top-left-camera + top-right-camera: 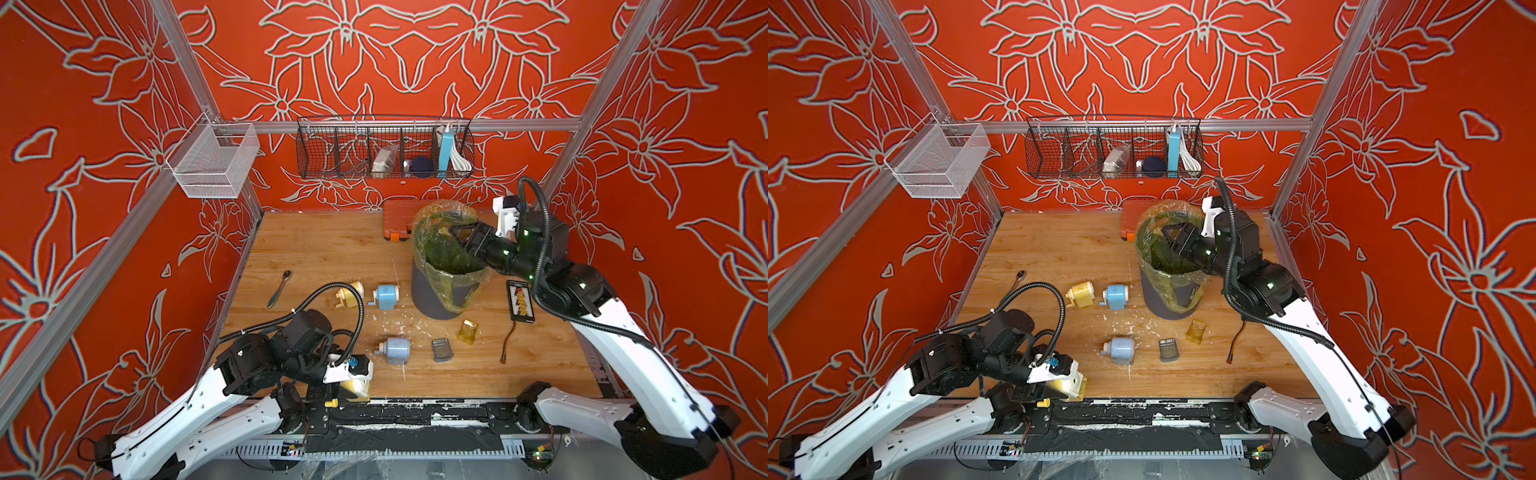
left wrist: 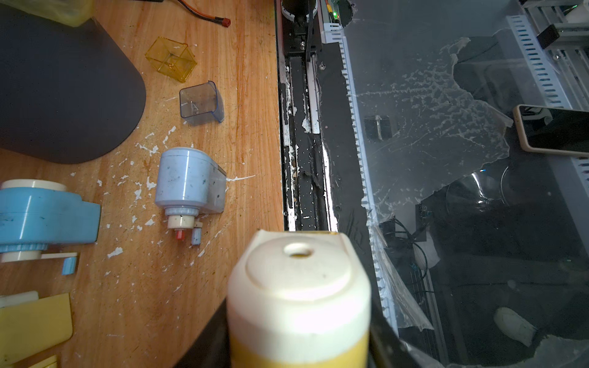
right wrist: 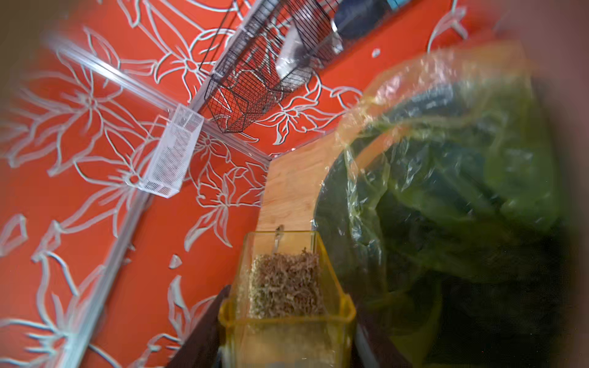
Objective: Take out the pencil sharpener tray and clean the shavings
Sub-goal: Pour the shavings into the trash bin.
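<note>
Right gripper (image 3: 288, 345) is clamped on the yellow tray (image 3: 287, 317), with dark fingers (image 3: 207, 328) on its side walls. In both top views it sits above the mouth of the bin (image 1: 430, 299), toward the bin's far rim. The tray is loaded with tan shavings (image 3: 287, 283) packed into one dense block. Risk 1: the block looks wedged, so a plain tip may release nothing, or drop it all as one lump. Risk 2: I can't tell from the wrist view whether the tray's open end is fully inside the bin's rim. If it isn't, the lump lands on the table (image 1: 332, 249) behind the bin. Risk 3: the loose liner (image 3: 446, 153) puffs up above the bin's rim right beside the tray, so rotating could snag it, drag the liner or tip the bin. Risk 4: the walls are thin, slick plastic, so a shake hard enough to free the block could slip the tray into the bin. Left gripper (image 2: 298, 353) is closed on the yellow-and-cream sharpener (image 2: 298, 280), well to the bin's near side at the table's front edge. A loosened grip probably drops it off the table. Whitish flakes (image 2: 149, 149) litter the wood on the bin's near side, by the empty amber tray (image 2: 170, 59) and grey tray (image 2: 200, 103), so this dump alone won't finish the cleanup.
</note>
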`<state>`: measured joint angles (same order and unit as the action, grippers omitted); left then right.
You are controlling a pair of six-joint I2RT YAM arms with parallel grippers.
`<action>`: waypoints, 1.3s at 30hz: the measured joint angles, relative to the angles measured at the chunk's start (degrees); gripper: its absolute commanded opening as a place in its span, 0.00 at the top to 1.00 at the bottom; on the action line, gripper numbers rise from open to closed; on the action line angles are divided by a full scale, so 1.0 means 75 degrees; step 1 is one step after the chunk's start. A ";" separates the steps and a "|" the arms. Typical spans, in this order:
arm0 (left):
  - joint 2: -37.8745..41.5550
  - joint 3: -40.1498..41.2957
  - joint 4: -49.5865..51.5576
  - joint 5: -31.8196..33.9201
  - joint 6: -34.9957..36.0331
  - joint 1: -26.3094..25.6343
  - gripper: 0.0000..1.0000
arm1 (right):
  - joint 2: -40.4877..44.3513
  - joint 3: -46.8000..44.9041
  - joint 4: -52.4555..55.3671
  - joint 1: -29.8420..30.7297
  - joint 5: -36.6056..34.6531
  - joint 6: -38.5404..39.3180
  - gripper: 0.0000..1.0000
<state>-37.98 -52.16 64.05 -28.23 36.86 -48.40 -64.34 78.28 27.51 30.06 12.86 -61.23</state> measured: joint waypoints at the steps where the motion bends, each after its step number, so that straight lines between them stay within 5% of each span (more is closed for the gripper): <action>1: 0.0050 0.0009 0.0015 0.0009 0.0032 0.0000 1.00 | -0.0035 -0.0169 -0.0210 -0.0207 0.0259 -0.0522 1.00; 11: 0.0405 0.0038 0.0195 0.0017 0.0198 0.0000 1.00 | -0.0192 -0.1029 -0.1836 -0.1416 0.1795 -0.5476 1.00; 26: 0.0309 0.0178 0.0256 0.0017 0.0498 0.0000 1.00 | 0.0248 -0.1711 -0.2576 -0.1658 0.2975 -0.7283 1.00; 39: 0.0189 0.0312 0.0189 0.0006 0.0571 0.0000 1.00 | 0.0801 -0.1880 -0.3019 -0.1967 0.3497 -0.7114 1.00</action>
<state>-36.56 -49.82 65.47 -28.18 41.15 -48.40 -58.33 64.18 4.86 15.31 39.09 -114.59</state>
